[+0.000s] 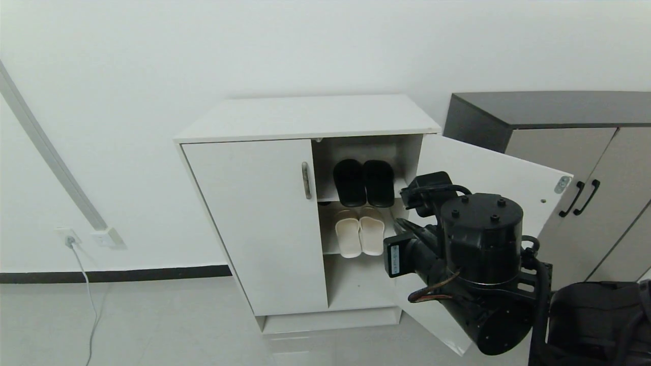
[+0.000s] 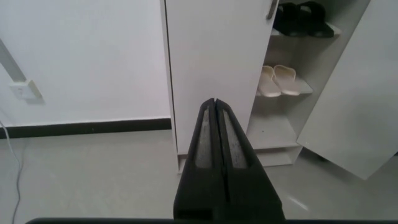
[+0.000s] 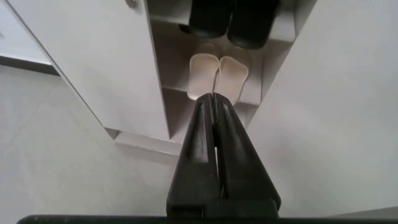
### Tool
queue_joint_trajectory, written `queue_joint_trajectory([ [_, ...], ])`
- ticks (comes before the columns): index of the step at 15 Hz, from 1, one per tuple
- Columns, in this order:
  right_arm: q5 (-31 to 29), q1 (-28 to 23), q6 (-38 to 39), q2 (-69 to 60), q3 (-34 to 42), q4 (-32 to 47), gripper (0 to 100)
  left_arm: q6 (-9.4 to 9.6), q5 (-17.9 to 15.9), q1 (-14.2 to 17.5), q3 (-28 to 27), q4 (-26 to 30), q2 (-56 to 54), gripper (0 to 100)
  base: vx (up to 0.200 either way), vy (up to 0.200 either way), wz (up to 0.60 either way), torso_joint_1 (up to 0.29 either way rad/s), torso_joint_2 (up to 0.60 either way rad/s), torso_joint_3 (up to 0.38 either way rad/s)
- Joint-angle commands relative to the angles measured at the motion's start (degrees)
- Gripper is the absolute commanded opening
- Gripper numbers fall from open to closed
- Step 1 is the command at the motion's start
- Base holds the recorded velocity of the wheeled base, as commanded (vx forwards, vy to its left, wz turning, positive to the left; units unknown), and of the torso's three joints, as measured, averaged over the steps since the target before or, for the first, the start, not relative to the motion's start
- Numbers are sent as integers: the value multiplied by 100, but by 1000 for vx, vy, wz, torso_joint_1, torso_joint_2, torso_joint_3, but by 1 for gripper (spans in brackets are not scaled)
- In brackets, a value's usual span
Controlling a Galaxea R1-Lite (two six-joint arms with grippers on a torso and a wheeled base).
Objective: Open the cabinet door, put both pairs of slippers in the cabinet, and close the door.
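Cabinet door (image 1: 488, 165) on the right: open wide, swung out on its hinge, with black slippers (image 1: 363, 183) on the upper shelf (image 1: 325, 195) and cream slippers (image 1: 359, 236) on the middle shelf (image 1: 328, 246), so likely only the closing to do. Right gripper (image 3: 215, 102) before the opening, fingers pressed together; left gripper (image 2: 215, 106) farther back, fingers likewise together. Best to keep both shut, reach round to the door's outer face near its free edge, then push along the arc until flush beside the closed left door (image 1: 254, 218), arm clear of the gap.

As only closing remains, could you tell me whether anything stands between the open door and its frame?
Yes: the right gripper, shut, sits in the swing of the open cabinet door, facing the white slippers. Nothing else does.
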Motion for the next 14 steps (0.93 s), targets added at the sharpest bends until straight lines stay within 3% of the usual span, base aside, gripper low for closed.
queue_joint_trajectory([
  [1, -2, 1, -1, -1, 0, -1, 0, -4, 1, 1, -1, 0, 8, 0, 0, 0, 0, 163, -481, -315],
  [14, 6, -139, 8, -1, 18, -1, 0, 4, 1, 1, 7, 0, 8, 0, 0, 0, 0, 210, -526, -320],
])
